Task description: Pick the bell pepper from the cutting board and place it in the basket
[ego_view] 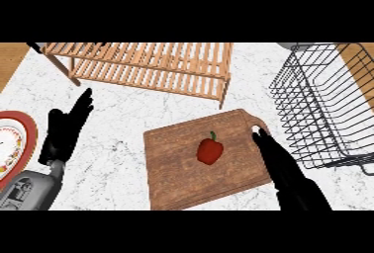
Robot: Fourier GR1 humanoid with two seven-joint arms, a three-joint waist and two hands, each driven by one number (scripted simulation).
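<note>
Lying untouched mid cutting board (175, 178), the bell pepper (210, 151) is flanked on the basket (318, 109) side by the right hand (280, 163), fingers straight, nothing held; left hand (63, 131) is rested open, empty, at left.

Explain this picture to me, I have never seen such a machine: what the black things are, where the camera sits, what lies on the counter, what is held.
This one picture is taken from the robot's head, looking steeply down at a marble counter. The black shapes are its two hands on grey forearms. The left hand rests open beside a red-rimmed plate. The right hand is stretched over the wooden cutting board's right edge, fingers straight, short of the red bell pepper lying on it. Nothing is held. A wire basket stands at the right, a slatted wooden rack at the back.
</note>
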